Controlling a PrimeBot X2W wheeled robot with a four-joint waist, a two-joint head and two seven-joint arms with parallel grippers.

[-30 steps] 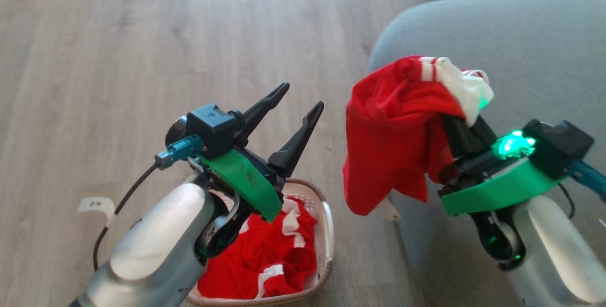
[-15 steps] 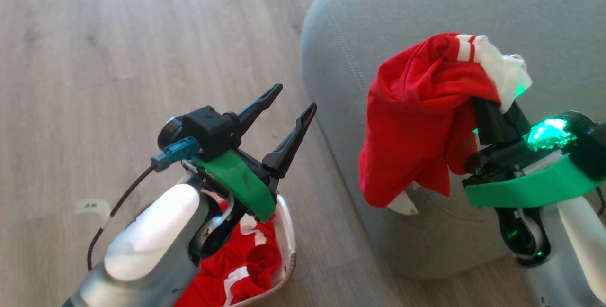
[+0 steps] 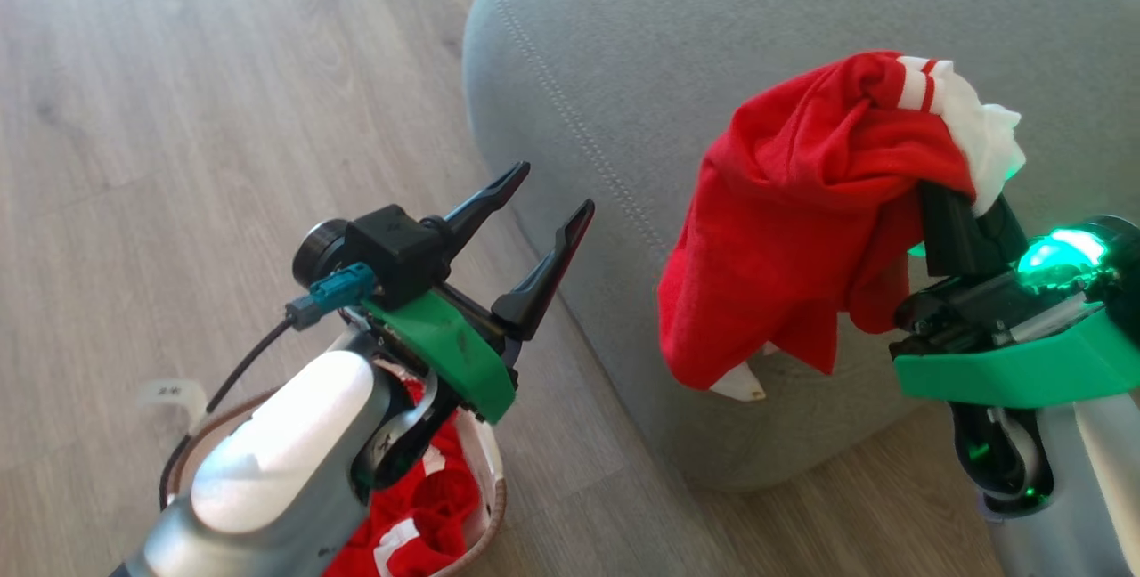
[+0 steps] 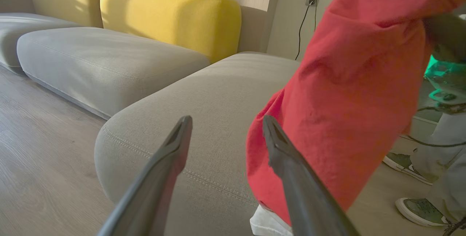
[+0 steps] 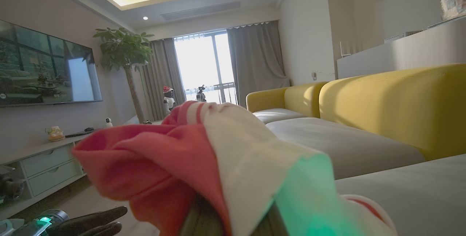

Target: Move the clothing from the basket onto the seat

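Note:
My right gripper is shut on a red garment with a white panel and striped trim, which drapes over its fingers and hangs above the front corner of the grey-green seat. In the right wrist view the same garment covers the fingers. My left gripper stands open with nothing between its fingers, above the floor beside the seat's edge. Below the left forearm sits the basket with a second red garment in it. In the left wrist view the open left gripper faces the seat and the hanging garment.
Wooden floor spreads to the left. Yellow backrests stand behind the grey cushions. A person's shoes rest on the floor to the right of the seat. A TV unit and a plant stand across the room.
The head camera has swung right: the seat now takes up more of the picture and the basket has slid to the lower left. The held garment now hangs over the seat's corner.

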